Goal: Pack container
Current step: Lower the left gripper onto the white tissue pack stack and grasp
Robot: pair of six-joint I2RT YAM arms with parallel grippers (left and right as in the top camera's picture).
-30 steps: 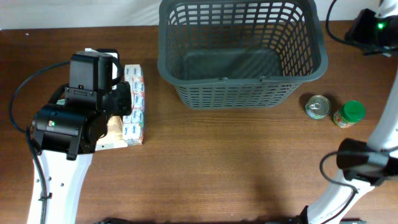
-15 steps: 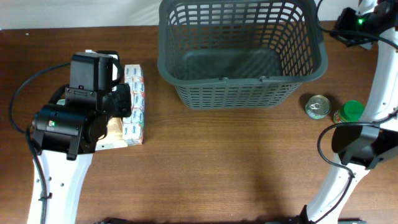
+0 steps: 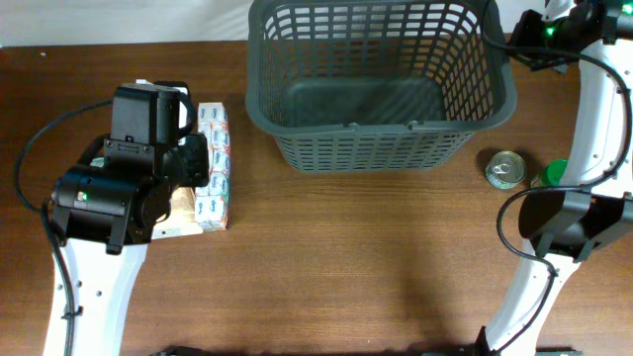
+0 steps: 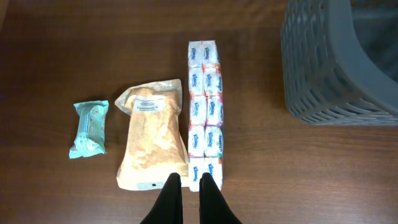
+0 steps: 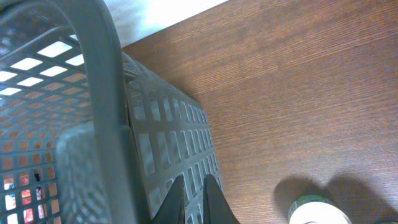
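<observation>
The container, a large dark grey lattice basket (image 3: 381,148), stands at the back centre with nothing showing inside it. My right gripper (image 3: 534,40) is at its right end. In the right wrist view the fingers (image 5: 190,186) are shut against the outside of the basket's wall (image 5: 155,143). My left gripper (image 3: 193,168) hovers over the items at the left. Its fingers (image 4: 190,185) are shut, over the near end of a long strip of tissue packs (image 4: 205,112), beside a tan pouch (image 4: 152,134) and holding nothing.
A small mint packet (image 4: 89,127) lies left of the pouch. A tin can (image 3: 505,169) and a green-lidded jar (image 3: 556,172) stand right of the basket, the jar partly behind my right arm. The can's edge shows in the right wrist view (image 5: 314,213).
My right arm has swung in from the far right to the basket's right end. The basket has shifted slightly left. The left arm has not moved.
</observation>
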